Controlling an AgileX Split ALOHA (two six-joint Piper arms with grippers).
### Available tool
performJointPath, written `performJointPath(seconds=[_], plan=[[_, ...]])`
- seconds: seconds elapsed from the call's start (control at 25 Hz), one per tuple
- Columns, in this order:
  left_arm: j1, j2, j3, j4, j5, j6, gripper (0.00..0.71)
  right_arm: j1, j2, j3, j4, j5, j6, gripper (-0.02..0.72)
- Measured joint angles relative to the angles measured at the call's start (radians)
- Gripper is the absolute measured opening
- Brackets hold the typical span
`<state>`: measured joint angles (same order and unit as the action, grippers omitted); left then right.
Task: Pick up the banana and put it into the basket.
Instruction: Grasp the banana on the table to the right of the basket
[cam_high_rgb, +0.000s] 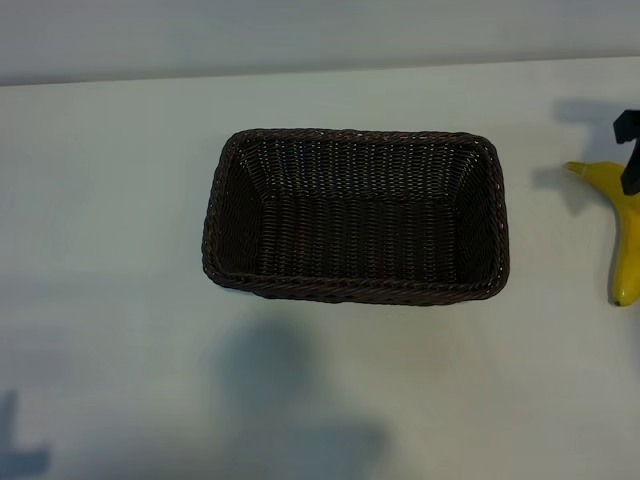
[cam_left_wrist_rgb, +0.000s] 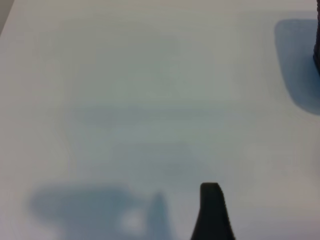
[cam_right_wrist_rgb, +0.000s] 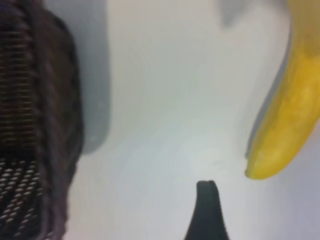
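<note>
Banana (cam_high_rgb: 627, 235) on table – right gripper (cam_high_rgb: 630, 150) open above, basket (cam_high_rgb: 355, 290) nearby.

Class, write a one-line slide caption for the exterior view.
Empty basket at table centre; banana lies apart at the right edge, the right gripper just above it.

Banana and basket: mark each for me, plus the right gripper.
banana (cam_high_rgb: 628, 235), exterior view, on its yellow body.
basket (cam_high_rgb: 356, 290), exterior view, on its near rim.
right gripper (cam_high_rgb: 630, 150), exterior view, on the dark part above the banana.
</note>
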<state>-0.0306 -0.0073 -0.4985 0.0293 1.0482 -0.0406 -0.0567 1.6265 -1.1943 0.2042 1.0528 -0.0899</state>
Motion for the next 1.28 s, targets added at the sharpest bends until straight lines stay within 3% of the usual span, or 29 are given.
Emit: performJointPath(seconds=[0.2, 0.4, 1.28], plan=[[0.0, 0.0, 0.0, 0.0, 0.0, 0.0, 0.541, 0.0, 0.072, 0.0, -0.107, -0.061, 0.024, 0.559], [0.0, 0.0, 0.0, 0.0, 0.0, 0.0, 0.541, 0.0, 0.139, -0.001, -0.175, -0.132, 0.027, 0.559], [0.0, 0.0, 0.0, 0.0, -0.001, 0.001, 0.541, 0.0, 0.307, -0.008, -0.173, -0.238, 0.015, 0.606]])
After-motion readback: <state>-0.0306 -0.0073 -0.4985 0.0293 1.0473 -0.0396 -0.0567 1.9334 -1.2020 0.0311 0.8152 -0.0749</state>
